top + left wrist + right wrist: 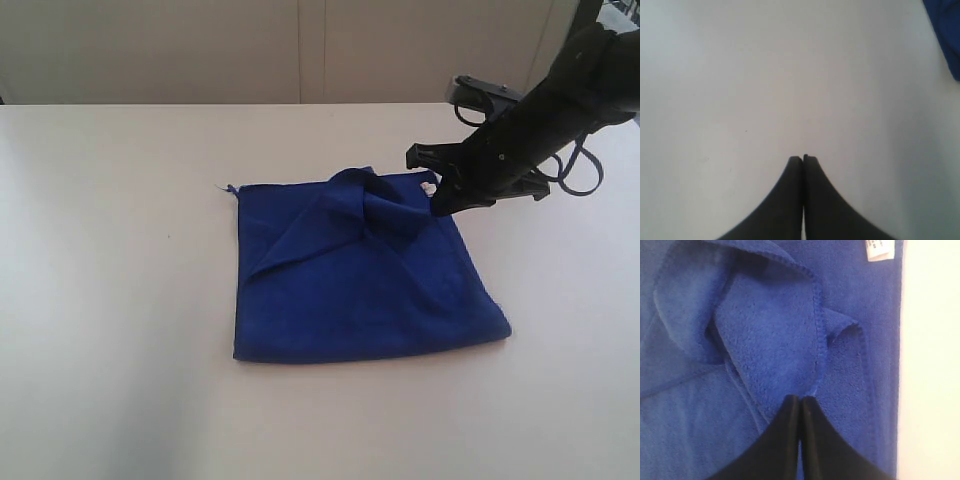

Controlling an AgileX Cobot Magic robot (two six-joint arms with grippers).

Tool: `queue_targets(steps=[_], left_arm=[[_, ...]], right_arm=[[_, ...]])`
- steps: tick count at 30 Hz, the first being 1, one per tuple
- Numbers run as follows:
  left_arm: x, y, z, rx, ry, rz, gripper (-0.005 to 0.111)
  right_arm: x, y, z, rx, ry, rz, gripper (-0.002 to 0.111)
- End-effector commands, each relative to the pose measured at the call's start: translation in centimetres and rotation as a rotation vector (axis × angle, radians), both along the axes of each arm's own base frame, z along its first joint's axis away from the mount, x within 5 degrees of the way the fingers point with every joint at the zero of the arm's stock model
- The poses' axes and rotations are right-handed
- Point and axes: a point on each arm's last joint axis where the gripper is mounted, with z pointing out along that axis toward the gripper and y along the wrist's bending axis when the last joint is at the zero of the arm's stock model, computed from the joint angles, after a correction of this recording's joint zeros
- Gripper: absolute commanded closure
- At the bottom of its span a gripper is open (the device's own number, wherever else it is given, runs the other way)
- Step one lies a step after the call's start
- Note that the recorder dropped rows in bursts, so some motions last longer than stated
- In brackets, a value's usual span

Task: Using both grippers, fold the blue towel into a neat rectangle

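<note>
Tabletop (110,320) in plain white stretches away to the left of the towel (370,290). The left claw (803,159) hangs above that stretch of table, well apart from the cloth. Its two black jaws are pressed flat together with nothing between them. In its own camera only a sliver of blue shows at the edge of the picture.

The towel lies near the middle of the table, deep blue, laid out as a rough square. Its near edge and left edge lie flat. A short thread (227,187) sticks out from its far left corner. From the left edge a diagonal crease climbs to a rumpled hump (365,195) along the far edge, where a flap is turned over on itself and stands raised off the layer below. A small white tag (428,187) sits at the far right corner.

At the right end of that hump, just beside the tag, the right claw (800,399) points down from the black arm (540,110). Its jaws are closed tight, with the tips over the folded flap. Whether any cloth is nipped between them I cannot tell.
</note>
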Motion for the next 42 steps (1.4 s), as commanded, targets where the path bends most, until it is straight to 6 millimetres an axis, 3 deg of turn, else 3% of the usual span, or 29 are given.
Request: queue_targets(steps=[1,9,16,22,25,34,42], left_arm=[[-0.1,0.0,-0.1,-0.007,0.002,-0.001,0.107],[0.0,-0.1,0.0,-0.022,-0.011,0.001,0.107],[2.3,-2.2,1.2,-0.294,-0.143,-0.036,0.107],[7.3,-4.5,-0.6,-0.464,-0.045,-0.178,0.107],[10.3,-5.4,-2.0,-0.578,-0.014,-0.173,0.107],[18.2,-7.7,-3.5,-0.849,-0.05,-0.213,0.107],[24.2,-13.8,-5.9,-0.817,0.037,-0.323,0.107]], right_arm=[[-0.1,-0.2,0.2,-0.008,-0.009,-0.001,0.108],[-0.1,-0.2,0.2,-0.011,-0.006,0.003,0.108],[0.0,-0.2,0.3,-0.011,-0.013,-0.002,0.108],[0.1,-0.3,0.3,-0.015,-0.028,-0.009,0.108],[0.1,-0.3,0.3,-0.015,-0.028,-0.009,0.108],[0.2,-0.3,0.3,-0.019,-0.04,-0.016,0.108],[0.2,-0.3,0.3,-0.017,-0.042,-0.018,0.108]])
